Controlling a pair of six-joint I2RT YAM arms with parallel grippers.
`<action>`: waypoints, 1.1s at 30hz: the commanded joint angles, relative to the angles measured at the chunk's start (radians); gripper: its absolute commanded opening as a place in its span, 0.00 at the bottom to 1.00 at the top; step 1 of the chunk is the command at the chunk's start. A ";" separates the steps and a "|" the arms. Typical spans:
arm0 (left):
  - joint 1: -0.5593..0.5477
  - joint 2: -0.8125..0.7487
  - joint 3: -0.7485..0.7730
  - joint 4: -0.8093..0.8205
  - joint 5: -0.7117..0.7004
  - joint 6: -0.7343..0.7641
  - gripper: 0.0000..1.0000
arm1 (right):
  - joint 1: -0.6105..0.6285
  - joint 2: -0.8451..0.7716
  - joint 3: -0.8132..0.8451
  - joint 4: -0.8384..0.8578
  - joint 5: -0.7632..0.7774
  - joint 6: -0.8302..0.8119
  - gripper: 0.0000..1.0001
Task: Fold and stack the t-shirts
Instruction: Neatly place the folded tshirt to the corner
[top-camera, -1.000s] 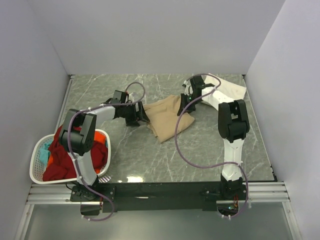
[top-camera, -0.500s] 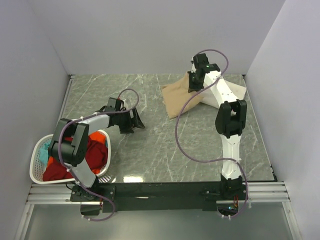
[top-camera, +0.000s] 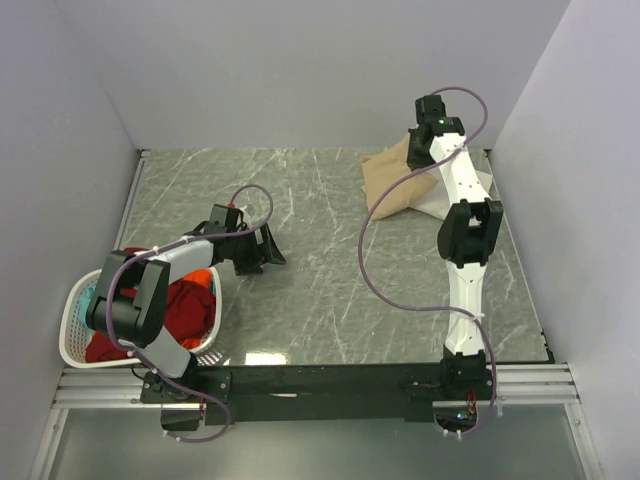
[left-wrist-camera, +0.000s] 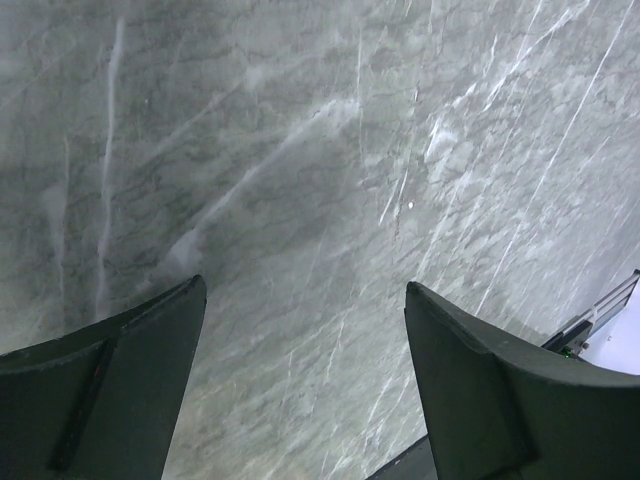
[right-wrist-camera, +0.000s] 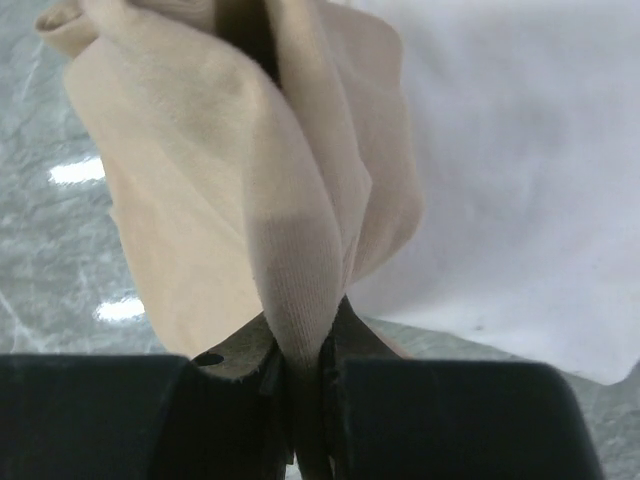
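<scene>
White laundry basket (top-camera: 72, 345) at the near-left corner of the table (top-camera: 330, 300), holding one red t-shirt (top-camera: 185, 310), one orange t-shirt (top-camera: 204, 274) and one teal t-shirt (top-camera: 88, 298), all crumpled. The left arm crosses above the basket. The left gripper (left-wrist-camera: 305, 290) is spread wide and empty over bare marble. Far right, the right gripper (right-wrist-camera: 300, 375) is pinched onto a fold of the single tan t-shirt (top-camera: 388, 180), which trails bunched below it, beside the single white t-shirt (top-camera: 440, 203) lying in the far-right corner.

Tan t-shirt (right-wrist-camera: 250, 200) is matt fine-knit cloth, white t-shirt (right-wrist-camera: 520, 150) smooth matt cloth, table (left-wrist-camera: 350, 150) a glossy veined stone-look slab with glare spots, basket (top-camera: 70, 340) white plastic lattice.
</scene>
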 joint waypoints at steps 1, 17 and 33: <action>0.000 -0.023 -0.026 0.002 -0.024 -0.004 0.87 | -0.028 -0.057 0.045 0.031 0.046 0.009 0.00; 0.000 -0.026 -0.065 0.027 -0.024 -0.022 0.87 | -0.088 -0.170 0.069 0.114 -0.020 0.132 0.00; 0.000 -0.051 -0.084 0.017 -0.024 -0.013 0.87 | -0.201 -0.160 -0.007 0.151 -0.107 0.123 0.00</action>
